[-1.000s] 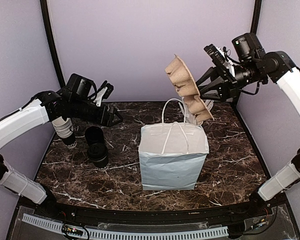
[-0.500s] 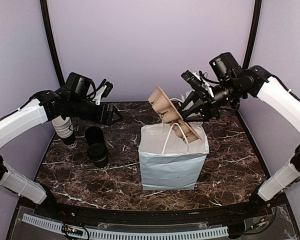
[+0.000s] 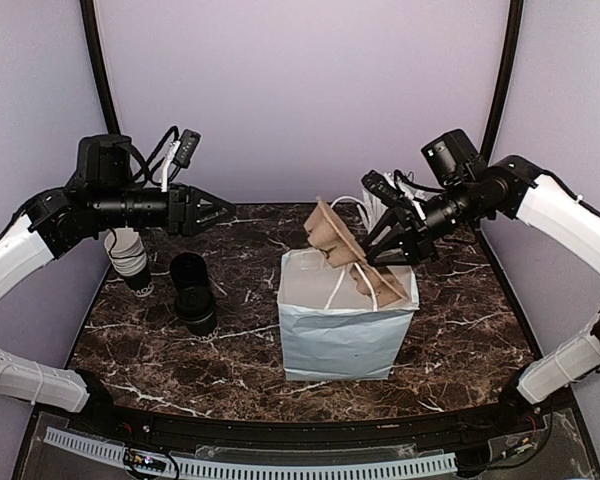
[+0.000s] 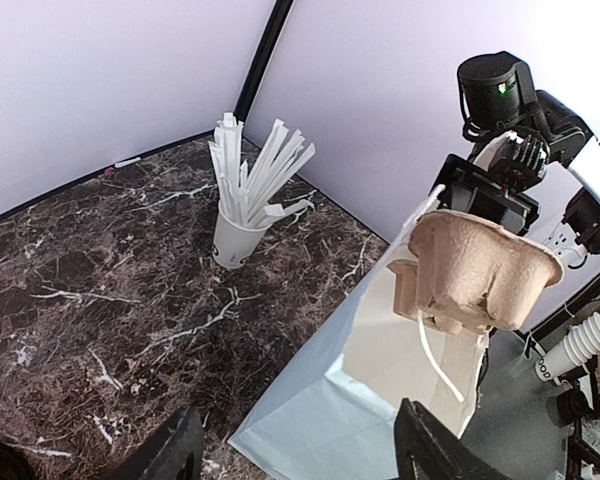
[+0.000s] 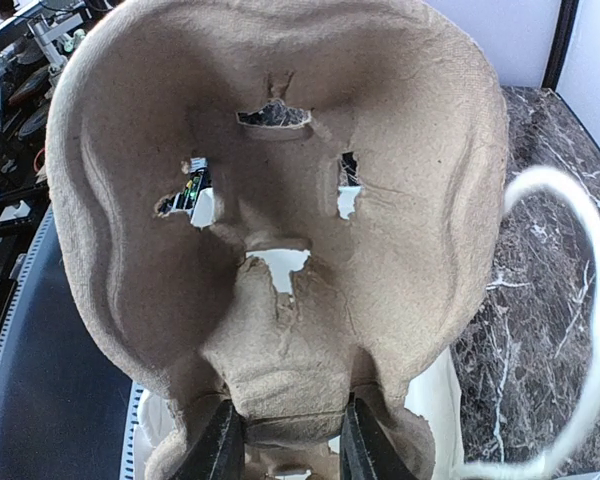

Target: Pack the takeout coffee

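Counter scene with the right tool [image 5: 285, 440] clamped on the middle of a brown moulded-pulp cup carrier [image 3: 332, 235]. The carrier is held tilted, its lower end at the open mouth of a white paper bag with cord handles [image 3: 345, 330].

The takeout coffee [image 3: 196, 310], a small dark paper cup with a round black lid, stands untouched on the dark marbled counter [image 3: 460, 320], well left of the bag. A second dark round container [image 3: 188, 268] sits just behind it, and a stack of white lidless cups [image 3: 128, 255] stands further left. The left tool [image 3: 225, 212] hovers above this group, jaws apart and empty.

The left wrist view alone shows clearly a white cup of white sticks [image 4: 238, 235] behind the bag; from above, the carrier and right arm largely hide it. The right wrist view is filled by the carrier's torn inner face.
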`<state>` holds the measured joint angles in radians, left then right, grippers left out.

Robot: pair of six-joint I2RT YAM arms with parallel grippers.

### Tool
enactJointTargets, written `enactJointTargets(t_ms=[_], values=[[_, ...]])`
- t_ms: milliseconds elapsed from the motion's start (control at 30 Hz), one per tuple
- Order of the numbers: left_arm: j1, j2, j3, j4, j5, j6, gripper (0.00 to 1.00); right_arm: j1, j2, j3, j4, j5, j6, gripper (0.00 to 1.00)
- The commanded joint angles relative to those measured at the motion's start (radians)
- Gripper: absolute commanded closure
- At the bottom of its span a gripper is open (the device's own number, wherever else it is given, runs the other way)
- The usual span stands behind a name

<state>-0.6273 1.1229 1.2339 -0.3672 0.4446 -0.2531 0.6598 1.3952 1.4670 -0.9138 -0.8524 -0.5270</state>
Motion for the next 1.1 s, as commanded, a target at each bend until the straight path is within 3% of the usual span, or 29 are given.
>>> enactJointTargets(t_ms=[0, 167, 333, 533, 867, 1067], values=[[-0.012, 0.010, -0.031, 0.066, 0.119, -0.002, 0.35, 0.007, -0.054, -0.026, 0.072, 0.045, 0.067, 0.71], [-0.178, 0.013, -0.019, 0.113, 0.051, 0.078, 0.35, 0.007, -0.034, -0.022, 0.157, 0.123, 0.186, 0.71], [-0.302, 0.073, 0.065, 0.033, -0.033, 0.178, 0.36, 0.007, -0.022, -0.012, 0.171, 0.040, 0.213, 0.71], [-0.370, 0.143, 0.044, 0.125, -0.061, 0.153, 0.38, 0.006, -0.028, 0.001, 0.185, 0.010, 0.251, 0.71], [-0.458, 0.255, 0.015, 0.254, -0.257, 0.079, 0.24, 0.006, -0.031, -0.023, 0.191, 0.016, 0.252, 0.70], [-0.468, 0.330, 0.076, 0.211, -0.278, 0.083, 0.23, 0.006, -0.040, -0.032, 0.189, 0.025, 0.249, 0.71]])
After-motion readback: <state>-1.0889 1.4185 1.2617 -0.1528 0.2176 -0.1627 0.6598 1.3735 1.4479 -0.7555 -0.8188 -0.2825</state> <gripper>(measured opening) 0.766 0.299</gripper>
